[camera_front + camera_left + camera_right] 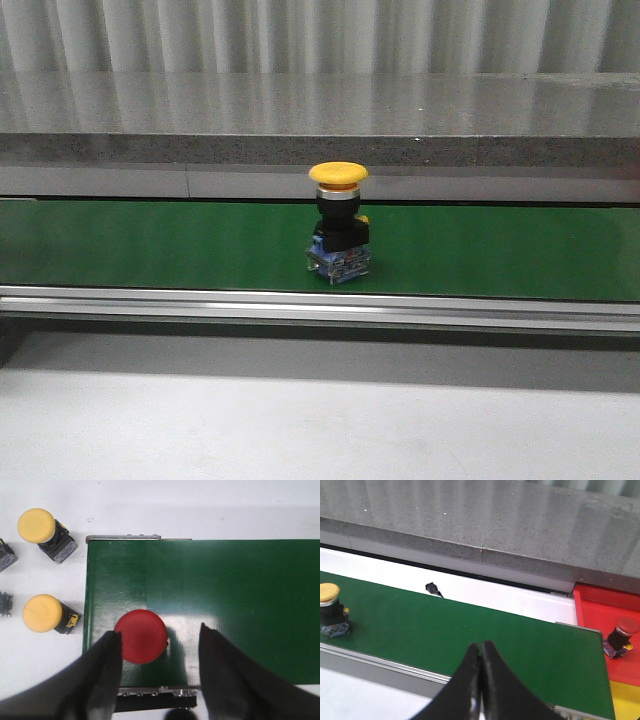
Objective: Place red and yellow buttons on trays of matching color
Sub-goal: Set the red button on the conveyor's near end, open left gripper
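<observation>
A yellow button [338, 222] stands upright on the green belt [500, 250]; the right wrist view shows it [331, 609] far along the belt from my right gripper [481, 645], which is shut and empty above the belt's near edge. A red button [141, 636] sits on the belt's end [225, 590] between the fingers of my open left gripper [160, 632], close beside one finger [107, 655] and apart from the other. The red tray [600, 607] holds another red button [621, 636]. A yellow tray [626, 700] adjoins it.
Two spare yellow buttons [42, 530] [46, 614] lie on the white table beside the belt's end, with parts of other pieces [5, 555] at the frame edge. A grey stone ledge [320, 110] runs behind the belt. An aluminium rail [320, 305] borders its front.
</observation>
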You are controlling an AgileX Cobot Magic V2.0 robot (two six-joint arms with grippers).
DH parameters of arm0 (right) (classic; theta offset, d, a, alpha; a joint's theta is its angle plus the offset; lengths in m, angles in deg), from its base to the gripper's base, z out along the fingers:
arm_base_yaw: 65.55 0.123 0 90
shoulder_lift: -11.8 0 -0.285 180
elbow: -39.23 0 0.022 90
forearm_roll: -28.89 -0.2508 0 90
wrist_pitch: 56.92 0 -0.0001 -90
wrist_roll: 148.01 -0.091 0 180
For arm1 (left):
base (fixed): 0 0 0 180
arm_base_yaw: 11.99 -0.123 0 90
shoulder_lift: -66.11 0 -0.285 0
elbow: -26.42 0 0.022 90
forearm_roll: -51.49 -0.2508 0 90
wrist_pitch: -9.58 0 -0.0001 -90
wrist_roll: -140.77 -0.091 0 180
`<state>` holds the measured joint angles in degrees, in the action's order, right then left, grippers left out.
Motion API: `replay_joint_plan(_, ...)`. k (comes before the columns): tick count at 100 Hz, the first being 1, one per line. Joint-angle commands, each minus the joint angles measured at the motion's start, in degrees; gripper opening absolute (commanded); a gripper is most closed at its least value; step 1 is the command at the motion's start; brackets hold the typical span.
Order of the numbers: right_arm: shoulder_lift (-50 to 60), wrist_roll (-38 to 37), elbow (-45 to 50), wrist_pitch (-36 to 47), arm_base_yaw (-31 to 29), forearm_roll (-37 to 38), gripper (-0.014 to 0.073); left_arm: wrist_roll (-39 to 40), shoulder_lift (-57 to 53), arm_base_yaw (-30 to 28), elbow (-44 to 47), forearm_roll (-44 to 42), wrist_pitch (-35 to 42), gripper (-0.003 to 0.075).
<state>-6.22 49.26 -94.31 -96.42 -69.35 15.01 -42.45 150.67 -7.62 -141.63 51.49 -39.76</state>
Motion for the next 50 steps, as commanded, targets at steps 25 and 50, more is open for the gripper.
replay_joint_plan(25, -0.68, 0.31, -1.16, 3.54, 0.05, -0.36, -0.0066, -0.2, -21.11, 3.22, 14.14, 0.43, 11.96, -0.002)
replay_joint_plan(50, -7.59, 0.31, -2.63, 2.17, 4.03, -0.4, -0.0064, -0.2, -33.68, 3.59, 21.63, 1.85, 12.13, -0.002)
